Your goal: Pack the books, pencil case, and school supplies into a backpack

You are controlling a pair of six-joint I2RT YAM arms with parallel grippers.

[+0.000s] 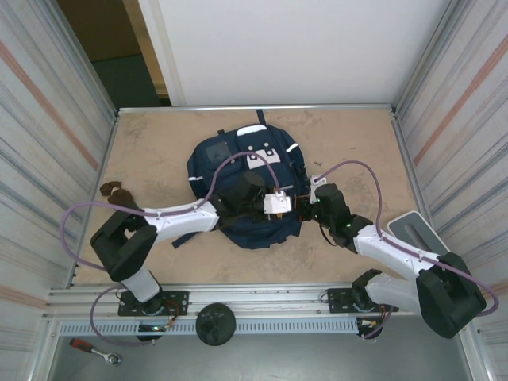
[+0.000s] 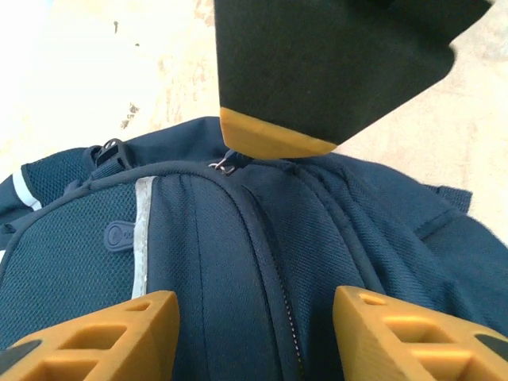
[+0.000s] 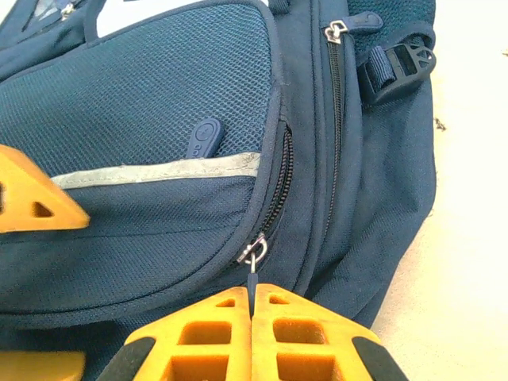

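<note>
We find the top view softly lit from above, shadows faint on the table (image 1: 159,143); in the left wrist view it burns out to white glare upper left. In the right wrist view the backpack (image 3: 159,111) mesh is crisp; the orange fingers (image 3: 302,333) look soft.

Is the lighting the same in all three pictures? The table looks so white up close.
No. Left wrist view: the table behind the backpack is overexposed, nearly white, its texture lost at left. Right wrist view: similar glare on the table at right, yet the backpack's mesh and the zipper pull stay sharp. Top view: even, soft light, the table's brown mottling plain.
</note>
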